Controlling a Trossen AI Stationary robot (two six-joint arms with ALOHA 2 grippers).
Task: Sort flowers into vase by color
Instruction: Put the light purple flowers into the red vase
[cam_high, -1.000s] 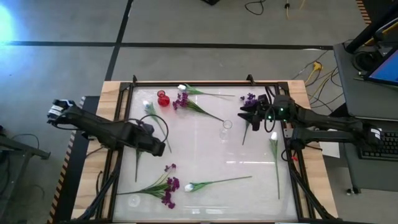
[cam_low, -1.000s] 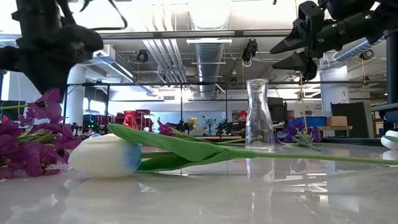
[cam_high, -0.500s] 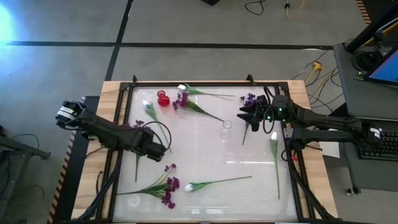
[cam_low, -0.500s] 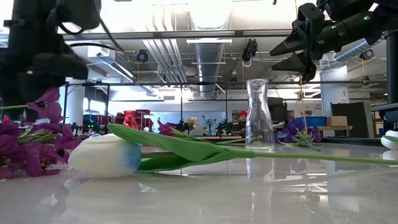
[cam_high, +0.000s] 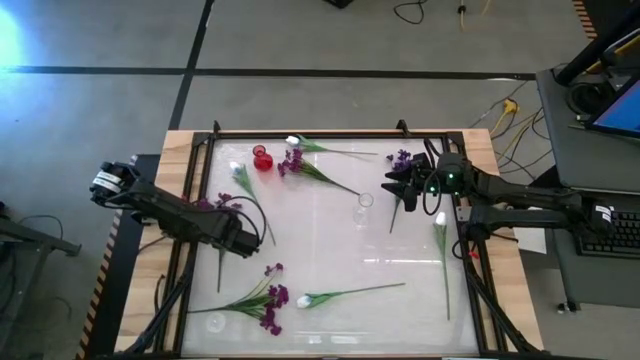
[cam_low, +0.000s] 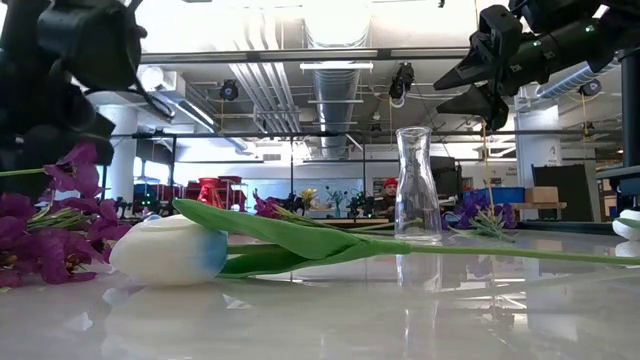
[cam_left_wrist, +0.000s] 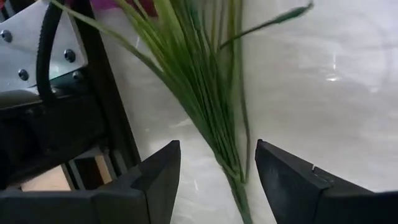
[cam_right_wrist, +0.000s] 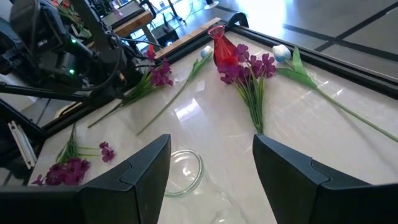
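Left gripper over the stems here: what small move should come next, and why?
Probably lower the left gripper a little and close on the green stems: it stands open astride the bundle, which lies ungripped on the table. The right gripper waits open near the clear vase.

Left arm: reaches from table's left edge toward middle, held low. Left gripper: fingers parted, nothing clamped between them (clear gap in wrist view). Right arm: extends from right edge, raised. Right gripper: fingers spread apart, empty, pointing toward table centre.
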